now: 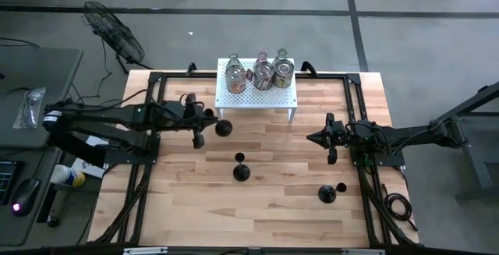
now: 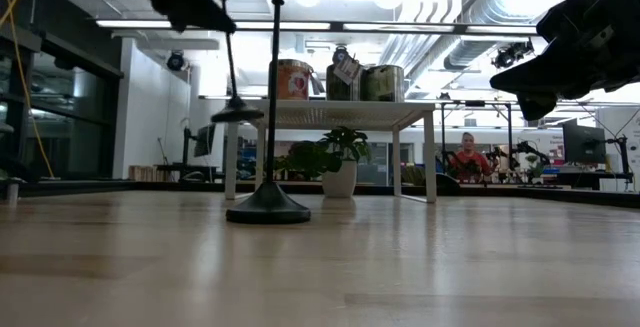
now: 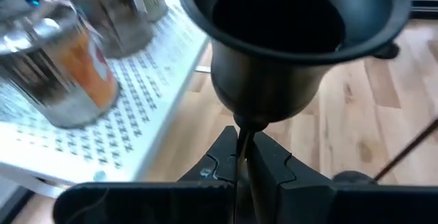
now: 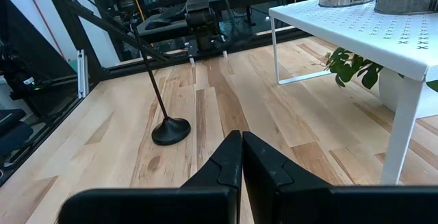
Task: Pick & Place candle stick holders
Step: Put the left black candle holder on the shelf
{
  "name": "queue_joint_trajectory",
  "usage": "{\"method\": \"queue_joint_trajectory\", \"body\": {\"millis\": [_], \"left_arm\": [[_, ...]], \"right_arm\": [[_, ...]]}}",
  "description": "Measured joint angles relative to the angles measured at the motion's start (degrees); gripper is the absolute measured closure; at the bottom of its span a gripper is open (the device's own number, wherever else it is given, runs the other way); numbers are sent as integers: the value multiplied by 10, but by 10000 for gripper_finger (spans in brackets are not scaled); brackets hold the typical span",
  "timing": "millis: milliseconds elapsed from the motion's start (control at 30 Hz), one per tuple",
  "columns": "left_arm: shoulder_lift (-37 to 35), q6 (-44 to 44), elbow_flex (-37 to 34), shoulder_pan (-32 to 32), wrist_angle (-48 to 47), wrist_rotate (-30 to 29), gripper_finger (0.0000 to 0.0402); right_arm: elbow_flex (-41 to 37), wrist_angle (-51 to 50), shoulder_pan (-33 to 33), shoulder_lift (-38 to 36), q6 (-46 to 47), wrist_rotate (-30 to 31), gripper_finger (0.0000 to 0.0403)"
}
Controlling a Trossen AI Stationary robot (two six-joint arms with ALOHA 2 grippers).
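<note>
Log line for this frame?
left gripper: shut on black candle holder, lifted beside white rack | right gripper: shut, idle

Matt black holder (image 3: 274,39), perforated metal rack (image 1: 257,97)

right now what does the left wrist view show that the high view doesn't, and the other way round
Only the left wrist view: the left hand shut on the thin stem just below the cup of a black candle stick holder. Only the high view: the right hand waiting at the table's right, a second black holder mid-table and a third black holder farther right. Both: the white perforated rack and the tins on it.
</note>
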Motion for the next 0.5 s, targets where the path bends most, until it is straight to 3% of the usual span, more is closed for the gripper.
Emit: {"method": "queue_joint_trajectory", "body": {"millis": [300, 500], "left_arm": [[110, 30, 194, 2, -138, -48, 394], [168, 23, 298, 52, -192, -55, 394]], "right_arm": [[0, 0, 0, 0, 0, 0, 398], [0, 0, 0, 0, 0, 0, 398]]}}
